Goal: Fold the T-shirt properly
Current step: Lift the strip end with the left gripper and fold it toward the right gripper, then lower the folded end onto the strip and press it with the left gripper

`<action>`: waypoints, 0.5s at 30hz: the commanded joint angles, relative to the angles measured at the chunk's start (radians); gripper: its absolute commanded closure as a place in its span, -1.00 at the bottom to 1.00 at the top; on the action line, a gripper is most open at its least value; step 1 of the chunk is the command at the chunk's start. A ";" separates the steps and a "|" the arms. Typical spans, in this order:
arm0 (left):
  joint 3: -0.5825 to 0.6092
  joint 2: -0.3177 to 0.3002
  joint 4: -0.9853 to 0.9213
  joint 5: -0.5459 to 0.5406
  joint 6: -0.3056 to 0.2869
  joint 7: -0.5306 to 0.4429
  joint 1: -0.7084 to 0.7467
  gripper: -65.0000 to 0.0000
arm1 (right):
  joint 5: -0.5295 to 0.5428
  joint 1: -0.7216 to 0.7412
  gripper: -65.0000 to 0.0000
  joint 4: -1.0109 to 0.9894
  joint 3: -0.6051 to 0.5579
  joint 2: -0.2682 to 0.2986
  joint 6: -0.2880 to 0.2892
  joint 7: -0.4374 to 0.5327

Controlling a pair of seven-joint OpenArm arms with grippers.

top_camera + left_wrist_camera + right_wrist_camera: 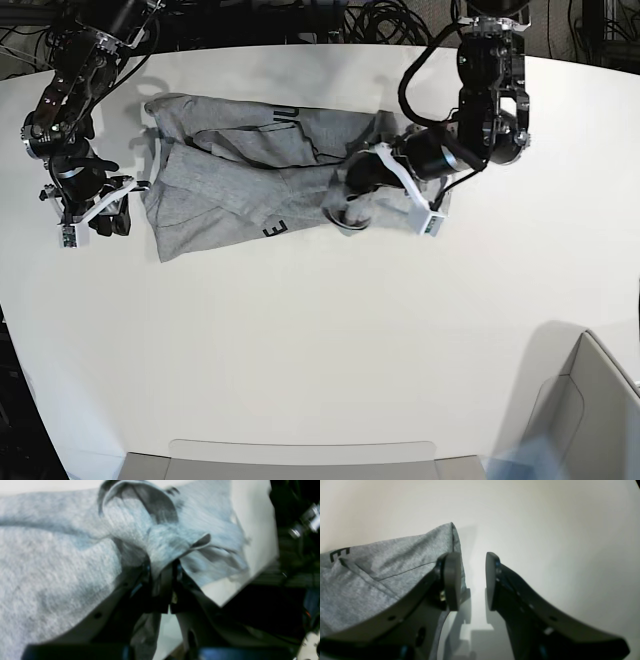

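The heather-grey T-shirt (230, 180) lies crumpled across the far half of the white table (320, 340), with black letters showing on folded-over parts. My left gripper (354, 184) is at the shirt's right end. In the left wrist view it (162, 573) is shut on a bunched fold of the T-shirt (62, 562), which rises in a loop above the fingers. My right gripper (116, 206) sits at the shirt's left edge. In the right wrist view it (471, 580) stands open over bare table, and the T-shirt (382, 562) edge lies just outside its left finger (451, 580).
Dark cables and gear crowd the table's back edge (300, 20). A grey bin (590, 400) stands at the front right corner, and a grey strip (300, 455) runs along the front edge. In the left wrist view the table edge (250, 580) is well away from the gripped fold.
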 commanded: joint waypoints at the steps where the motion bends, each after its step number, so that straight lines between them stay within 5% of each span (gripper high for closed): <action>1: 0.019 0.023 0.018 -0.027 0.037 -0.014 -0.013 1.00 | 0.017 0.012 0.47 0.021 0.000 0.011 0.000 0.023; 5: 0.048 0.035 0.011 -0.026 0.129 -0.048 -0.014 1.00 | 0.017 0.009 0.47 0.021 0.000 0.011 0.000 0.023; 10: 0.060 0.032 -0.029 -0.026 0.160 -0.063 -0.014 0.97 | 0.017 -0.002 0.47 0.021 -0.001 0.014 0.000 0.023; 15: 0.086 0.032 -0.026 -0.027 0.237 -0.063 -0.008 0.36 | 0.017 -0.008 0.47 0.021 -0.001 0.014 0.000 0.023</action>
